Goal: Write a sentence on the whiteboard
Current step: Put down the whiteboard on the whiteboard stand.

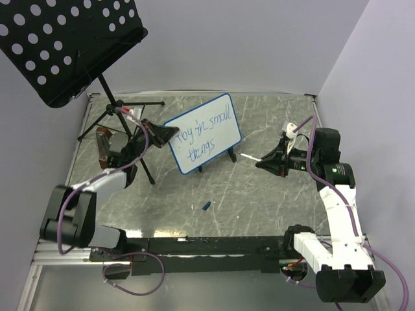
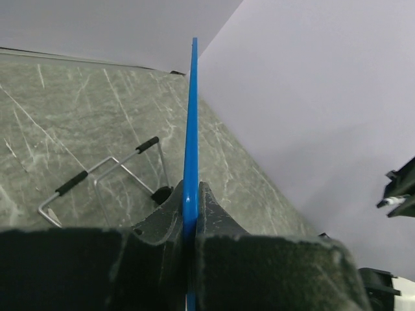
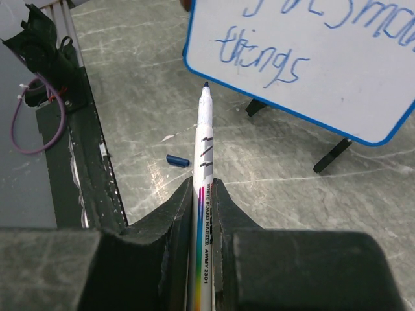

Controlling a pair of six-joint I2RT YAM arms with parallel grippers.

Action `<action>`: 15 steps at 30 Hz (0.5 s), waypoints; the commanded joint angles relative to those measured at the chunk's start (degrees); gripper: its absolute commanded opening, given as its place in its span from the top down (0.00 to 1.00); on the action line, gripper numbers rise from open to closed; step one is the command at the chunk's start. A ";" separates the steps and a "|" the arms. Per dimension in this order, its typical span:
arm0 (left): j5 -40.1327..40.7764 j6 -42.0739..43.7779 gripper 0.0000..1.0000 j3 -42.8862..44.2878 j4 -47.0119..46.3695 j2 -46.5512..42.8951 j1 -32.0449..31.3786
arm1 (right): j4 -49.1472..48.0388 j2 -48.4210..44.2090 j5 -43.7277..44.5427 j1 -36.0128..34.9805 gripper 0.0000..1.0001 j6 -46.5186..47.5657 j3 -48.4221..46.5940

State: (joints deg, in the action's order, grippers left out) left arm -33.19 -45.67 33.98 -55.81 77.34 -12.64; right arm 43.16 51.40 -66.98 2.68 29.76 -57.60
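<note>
The whiteboard (image 1: 203, 133), white with a blue frame, is held up tilted above the table, near the table's middle. The sentence (image 1: 200, 133) is in blue marker on two lines, about "Toy in small things"; part of it shows in the right wrist view (image 3: 262, 55). My left gripper (image 1: 170, 133) is shut on the board's left edge, seen as a blue strip (image 2: 190, 149) between the fingers. My right gripper (image 1: 264, 162) is shut on a white marker (image 3: 204, 152), uncapped, tip pointing at the board and a short way off it.
A black perforated music stand (image 1: 61, 42) on a tripod stands at the back left. A blue marker cap (image 1: 205, 206) lies on the table in front of the board, also seen in the right wrist view (image 3: 177, 160). A wire stand (image 2: 104, 178) lies behind the board.
</note>
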 commanded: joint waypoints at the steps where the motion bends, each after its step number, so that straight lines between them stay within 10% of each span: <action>1: -3.11 1.64 0.99 6.44 -13.17 4.39 0.25 | -1.06 -0.77 -1.66 0.40 1.00 1.53 0.74; 15: -15.32 2.69 0.99 18.58 -15.65 22.06 3.41 | -0.71 0.37 -1.31 0.40 1.00 1.71 0.74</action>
State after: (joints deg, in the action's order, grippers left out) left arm -44.23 -42.83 48.12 -63.18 98.10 -10.52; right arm 43.29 51.55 -66.96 2.68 29.89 -57.32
